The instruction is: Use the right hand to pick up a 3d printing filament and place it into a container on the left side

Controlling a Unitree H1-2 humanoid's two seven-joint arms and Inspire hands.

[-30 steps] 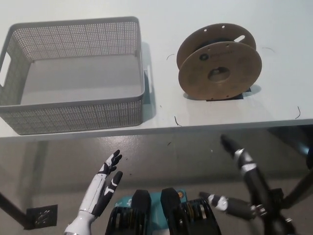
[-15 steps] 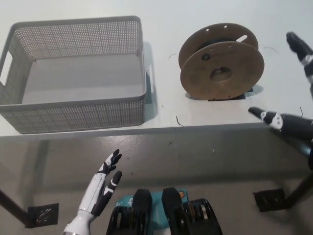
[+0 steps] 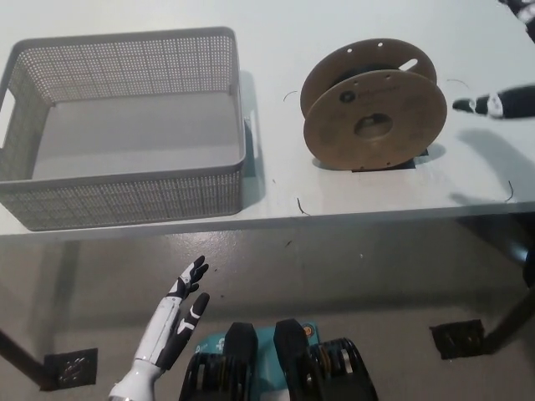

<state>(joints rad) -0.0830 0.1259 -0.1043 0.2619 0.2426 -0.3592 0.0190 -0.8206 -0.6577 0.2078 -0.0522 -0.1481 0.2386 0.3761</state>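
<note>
We seem to be in a lab or workshop test area. We see a plain white table (image 3: 276, 25) with thin pen marks drawn on its top, a grey perforated plastic basket (image 3: 125, 125), a cardboard filament spool (image 3: 374, 109), a speckled concrete-like floor (image 3: 334, 267), and dark metal floor plates (image 3: 457, 338) under table legs.

A brown cardboard filament spool (image 3: 374, 107) stands on edge on the white table (image 3: 276, 200), well to the right of a grey perforated basket (image 3: 125, 196) with nothing in it. The black right robot hand (image 3: 500, 102) reaches in from the right edge, fingers spread, just beside the spool without touching it. The white left robot hand (image 3: 177, 317) hangs open below the table's front edge.
</note>
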